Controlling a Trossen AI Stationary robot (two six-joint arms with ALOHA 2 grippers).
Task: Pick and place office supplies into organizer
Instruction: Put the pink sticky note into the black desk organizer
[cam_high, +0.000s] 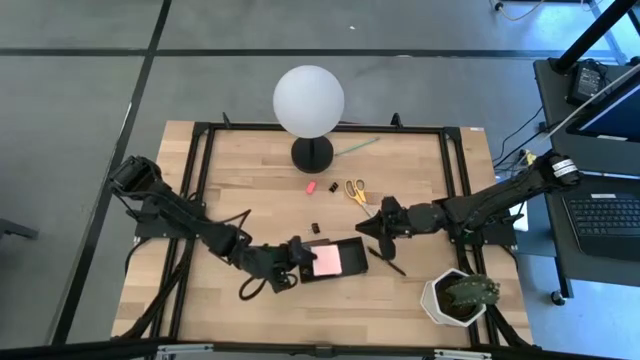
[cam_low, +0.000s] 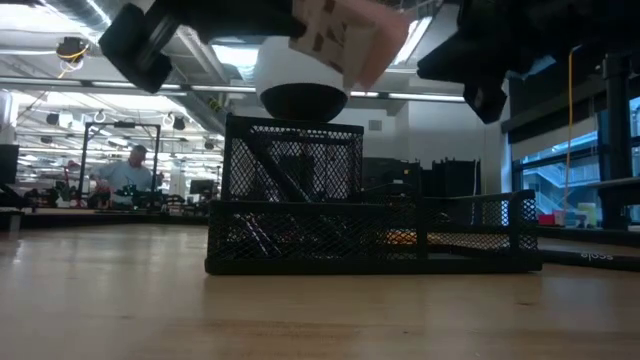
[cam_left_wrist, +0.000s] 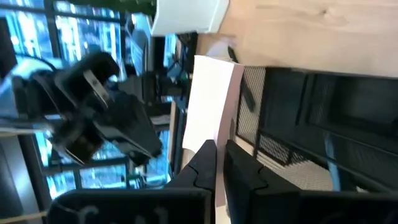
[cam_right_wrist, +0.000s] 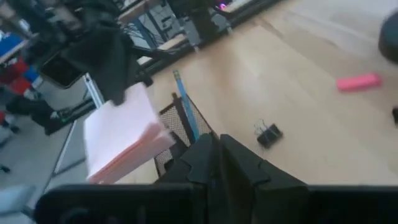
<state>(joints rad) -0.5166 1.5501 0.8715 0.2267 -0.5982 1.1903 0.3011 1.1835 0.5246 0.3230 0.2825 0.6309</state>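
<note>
My left gripper (cam_high: 300, 257) reaches in from the table's left and is shut on the pink sticky-note pad (cam_high: 327, 260), which hangs over the black mesh organizer (cam_high: 345, 268). In the low view the pad (cam_low: 345, 35) sits tilted above the organizer (cam_low: 370, 235). My right gripper (cam_high: 376, 229) hovers shut just right of the organizer, touching nothing. The yellow-handled scissors (cam_high: 355, 190), binder clips (cam_high: 318, 230), a dark pen (cam_high: 386, 260) and the green stick (cam_high: 355, 147) lie on the table. A blue pen (cam_right_wrist: 184, 102) leans in the organizer. My left gripper pinches the sticky-note pad between its two fingers by the edge (cam_left_wrist: 205, 134) nearest the table's left. The fingers come roughly level from the left. The pad is lifted clear, tilted, over the organizer.
The white globe lamp (cam_high: 308, 100) stands at the far middle. A pink eraser-like piece (cam_high: 311, 186) lies near the scissors. The potted plant (cam_high: 458, 297) stands at the near right. A black frame (cam_high: 200, 180) edges the table. A person (cam_low: 125, 178) sits far behind.
</note>
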